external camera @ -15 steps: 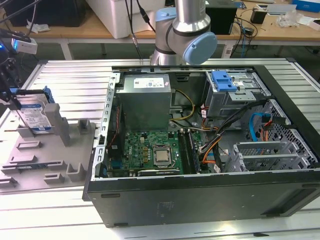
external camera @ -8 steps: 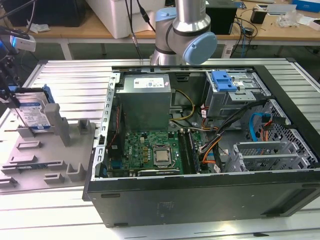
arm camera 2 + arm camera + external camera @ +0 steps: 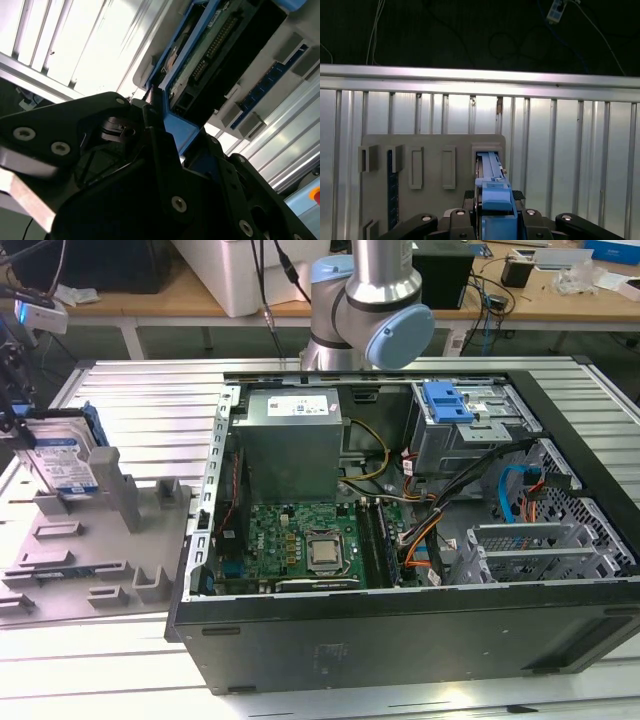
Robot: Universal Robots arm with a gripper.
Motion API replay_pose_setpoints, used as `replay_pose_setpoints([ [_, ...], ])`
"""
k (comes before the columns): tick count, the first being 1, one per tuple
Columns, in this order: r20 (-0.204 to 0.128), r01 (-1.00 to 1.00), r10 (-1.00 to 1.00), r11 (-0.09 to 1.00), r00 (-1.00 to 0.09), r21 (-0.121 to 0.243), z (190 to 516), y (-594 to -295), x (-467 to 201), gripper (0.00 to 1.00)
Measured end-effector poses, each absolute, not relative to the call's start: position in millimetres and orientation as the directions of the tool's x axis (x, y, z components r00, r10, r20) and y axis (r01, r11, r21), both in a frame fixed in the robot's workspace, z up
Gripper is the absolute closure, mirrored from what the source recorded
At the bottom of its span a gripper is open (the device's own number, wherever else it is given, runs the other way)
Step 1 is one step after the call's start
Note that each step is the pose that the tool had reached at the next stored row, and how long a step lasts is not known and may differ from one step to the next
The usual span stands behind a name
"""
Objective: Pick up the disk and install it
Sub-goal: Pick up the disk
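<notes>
Pickup is the step in hand, by my reckoning. The disk [image 3: 60, 460] stands on edge in a slot of the grey holder [image 3: 110, 560], label side toward the exterior camera, its blue carrier frame uppermost. The gripper [image 3: 493, 210] sits directly over that slot. In the first wrist view its jaws are drawn narrow against either side of the blue frame, with no gap I can make out, so I take it to be holding the disk. The disk's lower edge looks seated in the holder, not lifted clear. The open computer case [image 3: 400, 630] lies just beside the holder, on the exterior view's right. Freeing the disk would call for a straight pull along the slot, since any tilt could jam the frame against the holder's walls.
</notes>
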State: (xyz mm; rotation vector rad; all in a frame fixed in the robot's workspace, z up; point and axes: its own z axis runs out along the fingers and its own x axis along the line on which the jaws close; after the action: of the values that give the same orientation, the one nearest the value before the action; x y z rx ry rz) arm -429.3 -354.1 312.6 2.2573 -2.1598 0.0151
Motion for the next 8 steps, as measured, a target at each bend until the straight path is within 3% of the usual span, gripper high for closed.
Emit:
replay_pose_setpoints([
  [8,0.017,-0.999,-0.999,-0.044,0.044,0.006,333.6,-354.1,-429.3,0.63],
])
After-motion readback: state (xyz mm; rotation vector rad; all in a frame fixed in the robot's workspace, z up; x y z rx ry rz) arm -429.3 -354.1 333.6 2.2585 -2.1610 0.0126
